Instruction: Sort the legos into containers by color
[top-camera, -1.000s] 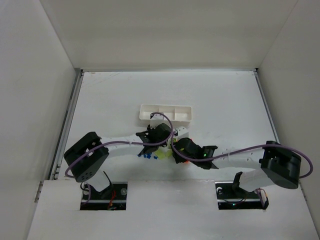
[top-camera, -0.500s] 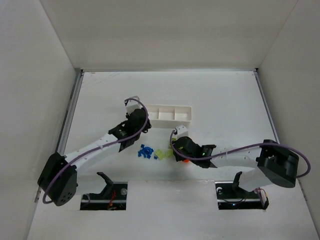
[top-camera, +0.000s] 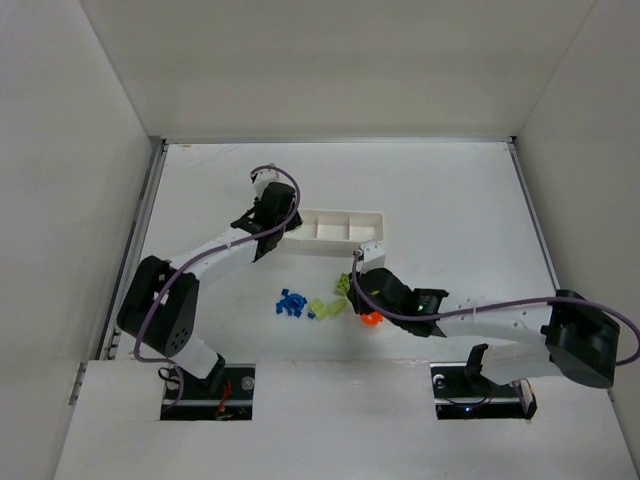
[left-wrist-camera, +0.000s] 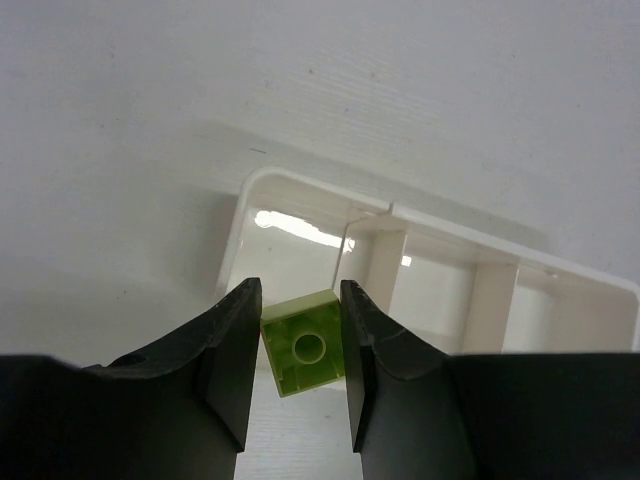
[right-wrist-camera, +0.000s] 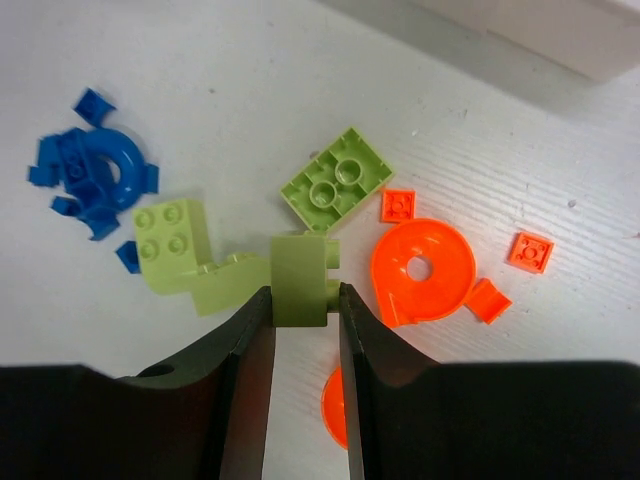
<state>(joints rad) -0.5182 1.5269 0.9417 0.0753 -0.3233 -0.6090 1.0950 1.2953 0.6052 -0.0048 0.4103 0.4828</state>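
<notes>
My left gripper (left-wrist-camera: 302, 345) is shut on a light green brick (left-wrist-camera: 305, 345) and holds it over the near rim of the left end compartment of the white tray (left-wrist-camera: 430, 235); it is at the tray's left end in the top view (top-camera: 268, 222). My right gripper (right-wrist-camera: 303, 300) is shut on another light green brick (right-wrist-camera: 300, 278) just above the loose legos. Below it lie light green bricks (right-wrist-camera: 335, 180), blue bits (right-wrist-camera: 95, 175) and orange pieces (right-wrist-camera: 425, 268). In the top view the right gripper (top-camera: 352, 285) is over the pile (top-camera: 325, 306).
The white tray (top-camera: 340, 230) lies mid-table, its three compartments looking bare. White walls enclose the table on the left, the back and the right. Purple cables loop over both arms.
My left gripper has swung from the lego pile up and left to the tray's left end, carrying the green brick. My right gripper has shifted slightly forward over the pile.
</notes>
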